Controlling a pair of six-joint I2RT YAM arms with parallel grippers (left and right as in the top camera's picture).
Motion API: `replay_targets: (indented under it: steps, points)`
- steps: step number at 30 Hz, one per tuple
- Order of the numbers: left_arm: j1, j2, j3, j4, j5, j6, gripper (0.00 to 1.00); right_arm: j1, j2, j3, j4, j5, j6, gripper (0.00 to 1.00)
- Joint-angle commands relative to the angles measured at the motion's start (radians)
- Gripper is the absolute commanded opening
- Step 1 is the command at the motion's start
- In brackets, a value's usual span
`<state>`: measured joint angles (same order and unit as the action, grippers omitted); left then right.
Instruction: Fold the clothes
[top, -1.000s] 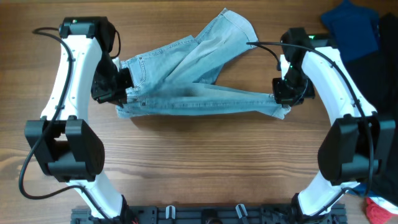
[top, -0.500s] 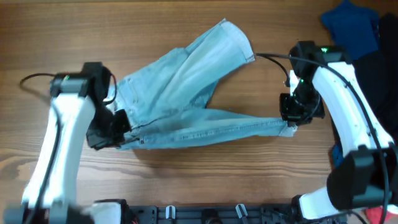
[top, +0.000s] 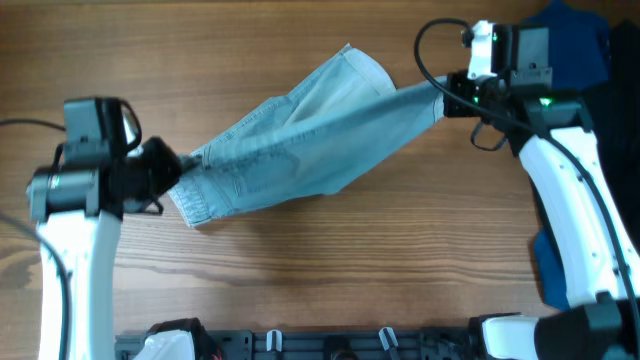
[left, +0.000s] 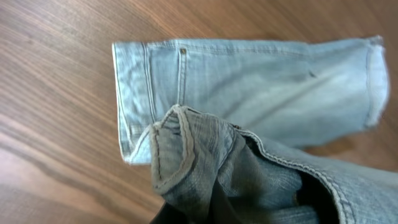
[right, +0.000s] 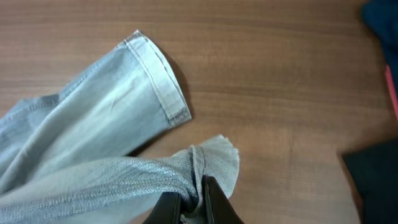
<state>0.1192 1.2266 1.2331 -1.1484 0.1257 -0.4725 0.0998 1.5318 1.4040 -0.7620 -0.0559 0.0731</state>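
The clothes (top: 300, 140), light blue faded denim, hang stretched between my two grippers above the wooden table. My left gripper (top: 172, 172) is shut on the bunched waistband end, seen close in the left wrist view (left: 205, 214). My right gripper (top: 443, 98) is shut on a leg hem, pinched between its fingers (right: 191, 202). The other leg lies on the table below, with its hem at the back (right: 158, 74). The lower layer with its waistband shows in the left wrist view (left: 249, 81).
A dark royal-blue garment (top: 575, 30) lies at the back right, also in the right wrist view (right: 382, 18). A large black garment (top: 620, 100) lies along the right edge. Bare wood table (top: 320, 270) lies in front of the clothes.
Both arms have lifted. My right gripper carried the leg hem up and toward the back, over the other leg. My left gripper moved left with the waistband, pulling the denim taut.
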Motion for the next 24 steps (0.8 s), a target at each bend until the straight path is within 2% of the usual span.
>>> replay_targets:
  steps: [1, 7, 11, 16, 24]
  points:
    - [0.030, 0.128, -0.008, 0.060, -0.127, -0.039, 0.04, -0.027, 0.100, 0.018, 0.055, 0.091, -0.029, 0.04]
    - [0.030, 0.346, -0.008, 0.203, -0.150, -0.038, 0.04, -0.004, 0.261, 0.018, 0.214, 0.044, -0.078, 0.04]
    - [0.030, 0.408, -0.008, 0.257, -0.152, -0.042, 0.04, 0.020, 0.314, 0.018, 0.326, 0.016, -0.101, 0.04]
    - [0.030, 0.425, -0.008, 0.263, -0.214, -0.090, 0.04, 0.055, 0.344, 0.018, 0.455, 0.016, -0.099, 0.04]
    - [0.030, 0.426, -0.010, 0.184, -0.213, -0.121, 0.04, 0.066, 0.388, 0.018, 0.512, 0.017, -0.100, 0.04]
